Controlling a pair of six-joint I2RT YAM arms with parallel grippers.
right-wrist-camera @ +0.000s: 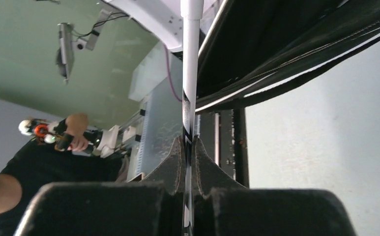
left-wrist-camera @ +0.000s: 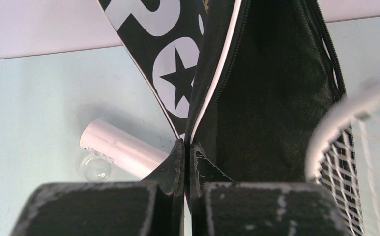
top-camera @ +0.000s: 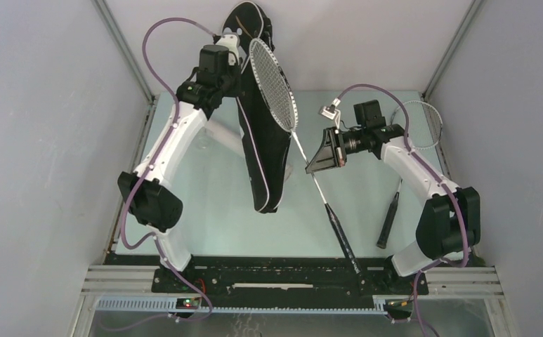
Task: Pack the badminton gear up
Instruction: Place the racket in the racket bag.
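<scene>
My left jaws were pinched shut on the edge of the bag [top-camera: 265, 161], hanging it at upper centre, and my right jaws clamped the shaft of the racquet [top-camera: 272, 81] beside it. I judged the head should line up with the opening before sliding in.

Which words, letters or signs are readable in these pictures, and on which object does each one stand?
"P", then a white disc with a black star: on the black bag.
Small print on the white tube: too small to read.
</scene>
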